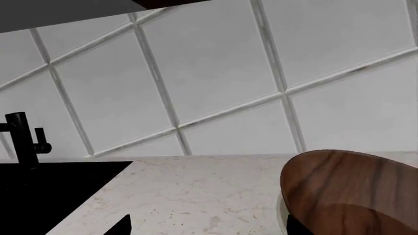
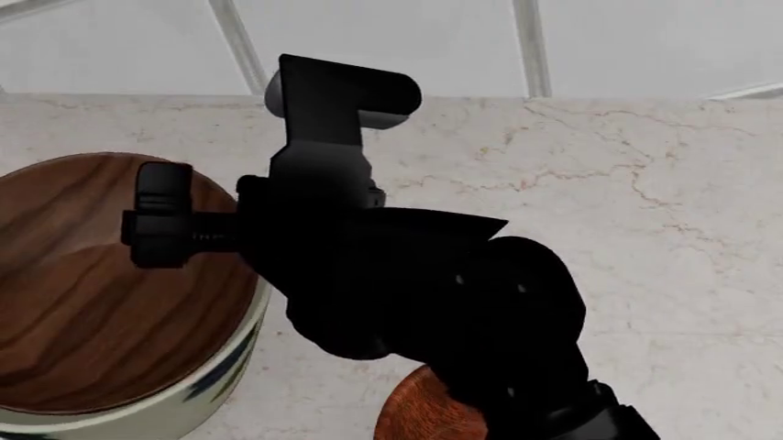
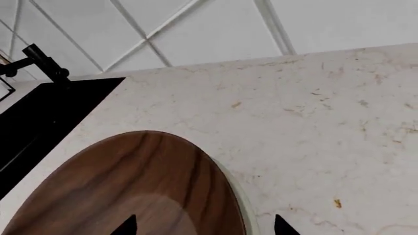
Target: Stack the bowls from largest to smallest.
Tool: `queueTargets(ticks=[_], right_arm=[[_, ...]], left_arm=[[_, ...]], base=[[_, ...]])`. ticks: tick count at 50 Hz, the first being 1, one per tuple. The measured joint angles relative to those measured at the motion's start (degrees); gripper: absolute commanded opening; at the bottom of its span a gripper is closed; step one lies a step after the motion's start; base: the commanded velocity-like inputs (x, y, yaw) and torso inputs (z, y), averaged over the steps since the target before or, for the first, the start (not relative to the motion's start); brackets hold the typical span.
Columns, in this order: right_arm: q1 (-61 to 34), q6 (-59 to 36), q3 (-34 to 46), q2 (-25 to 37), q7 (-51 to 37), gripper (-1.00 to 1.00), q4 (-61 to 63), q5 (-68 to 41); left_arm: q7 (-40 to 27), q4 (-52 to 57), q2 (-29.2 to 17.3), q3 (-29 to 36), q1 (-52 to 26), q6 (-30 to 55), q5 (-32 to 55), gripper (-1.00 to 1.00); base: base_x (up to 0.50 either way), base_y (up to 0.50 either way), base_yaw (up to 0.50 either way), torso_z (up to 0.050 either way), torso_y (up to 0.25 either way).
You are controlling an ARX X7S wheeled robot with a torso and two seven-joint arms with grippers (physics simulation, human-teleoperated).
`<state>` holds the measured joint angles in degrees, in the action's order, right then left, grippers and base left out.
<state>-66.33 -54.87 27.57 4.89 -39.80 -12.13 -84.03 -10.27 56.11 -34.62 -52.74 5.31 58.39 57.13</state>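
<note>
Head view: we see the striped wood bowl (image 2: 86,284) nested in the cream bowl (image 2: 208,390) on the marble counter (image 2: 636,202), w/ the small reddish bowl (image 2: 423,412) just beside it, partly hidden by the right arm (image 2: 416,284). Right gripper (image 3: 202,230) tips spread apart above the striped bowl. Left gripper: tips spread apart too. Sink (image 1: 46,196) & faucet (image 1: 23,139) nearby.

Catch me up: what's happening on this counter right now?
A two-armed robot is stacking bowls on a marble counter. The wide, shallow dark-brown striped wooden bowl already sits inside the cream ceramic bowl with blue marks. The small reddish-brown wooden bowl stands apart on the counter, largely hidden under a black arm, not yet stacked. The right gripper fingertips show, spread apart above the stacked bowls.
</note>
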Motion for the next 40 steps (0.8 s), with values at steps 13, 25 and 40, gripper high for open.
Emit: queueTargets(ticks=[13,25,40], right_arm=[[-2.3,-0.05,0.23,1.43,-2.81,1.0,5.22,-0.58],[-5.86,-4.19,-3.05,8.5,-15.08,1.0,17.65,-12.7],[-3.05,-6.93,-10.19,28.27,-28.73,1.0,31.22,-33.36]], left_arm=[[-0.53,-0.01,-0.41,0.28,0.38,-0.51,0.51,1.0],[-1.36,0.11,-0.94,0.25,0.56,-0.66,1.47,1.0],[-2.91,0.52,-1.95,0.21,0.59,-0.56,3.14,1.0]], base=[[0.0,0.0,0.0,0.0,0.0],[0.0,0.0,0.0,0.0,0.0],[0.0,0.0,0.0,0.0,0.0]])
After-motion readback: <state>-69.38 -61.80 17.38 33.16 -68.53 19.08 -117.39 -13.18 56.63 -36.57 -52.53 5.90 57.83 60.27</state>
